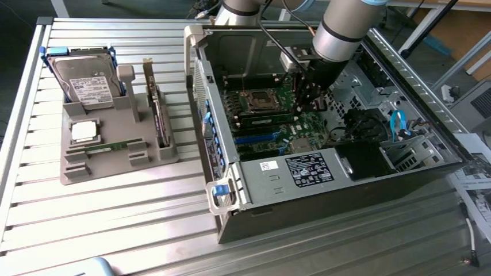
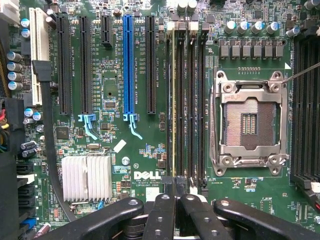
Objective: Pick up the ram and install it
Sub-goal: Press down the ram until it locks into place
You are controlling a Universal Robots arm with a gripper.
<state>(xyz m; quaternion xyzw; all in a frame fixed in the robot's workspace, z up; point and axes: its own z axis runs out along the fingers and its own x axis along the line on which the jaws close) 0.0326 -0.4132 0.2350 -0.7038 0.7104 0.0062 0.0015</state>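
Note:
One ram (image 2: 174, 100) stands edge-on in a memory slot of the motherboard, beside the empty processor socket (image 2: 250, 122). In the exterior view this ram (image 1: 265, 119) is a green strip inside the open computer case (image 1: 322, 172). My gripper (image 2: 176, 184) is shut, its fingertips together over one end of that stick. I cannot tell whether they touch it. In the exterior view the gripper (image 1: 307, 106) reaches down into the case at the stick's end toward the exterior view's right. A second ram (image 1: 103, 148) lies in the grey tray (image 1: 115, 167).
The tray also holds a hard drive (image 1: 86, 80), a square silver processor (image 1: 83, 131) and an upright dark expansion card (image 1: 158, 115). On the board are black and blue expansion slots (image 2: 128, 65), a white heatsink (image 2: 86, 177) and more empty memory slots (image 2: 192, 100). Case walls surround the arm.

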